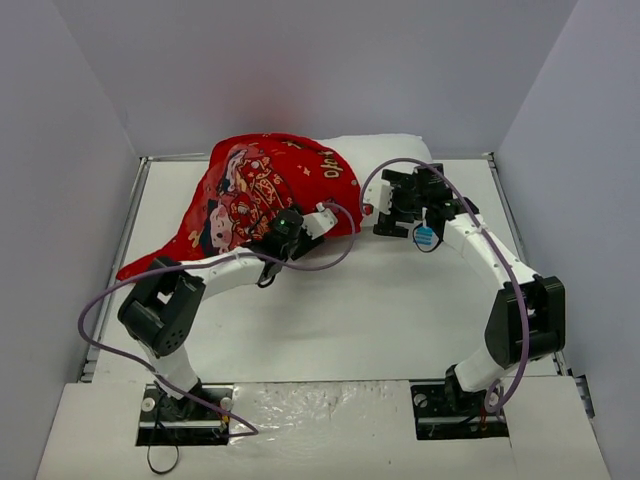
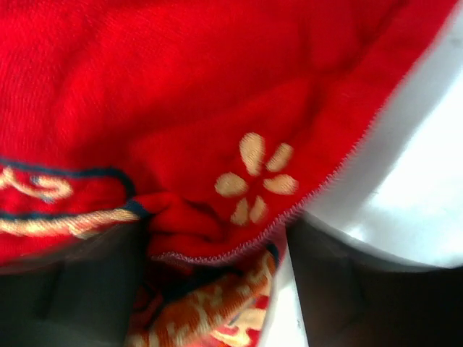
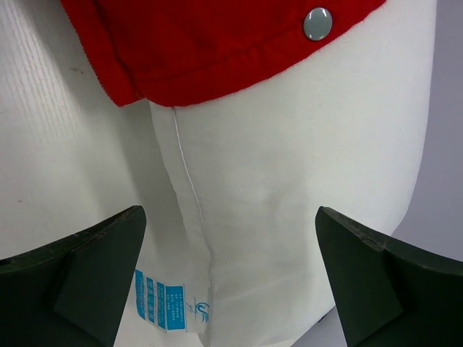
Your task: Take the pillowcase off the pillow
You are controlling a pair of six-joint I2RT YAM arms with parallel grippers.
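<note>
Pillowcase (image 2: 217, 108) cloth is bunched between the spread jaws of the left gripper (image 2: 213, 242); whether they pinch it cannot be told. The right gripper (image 3: 230, 213) gapes empty over the pillow (image 3: 304, 166), whose tagged end pokes from the red cover, the rest inside. Best pin that white end, then draw the hem leftward.

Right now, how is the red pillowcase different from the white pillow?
The pillowcase is red with cartoon pictures and gold flowers; the pillow is plain white with a small blue tag. The pillowcase is wrinkled and bunched; the pillow looks smooth and plump. Both are cloth, and the pillow's end pokes out of the pillowcase.
</note>
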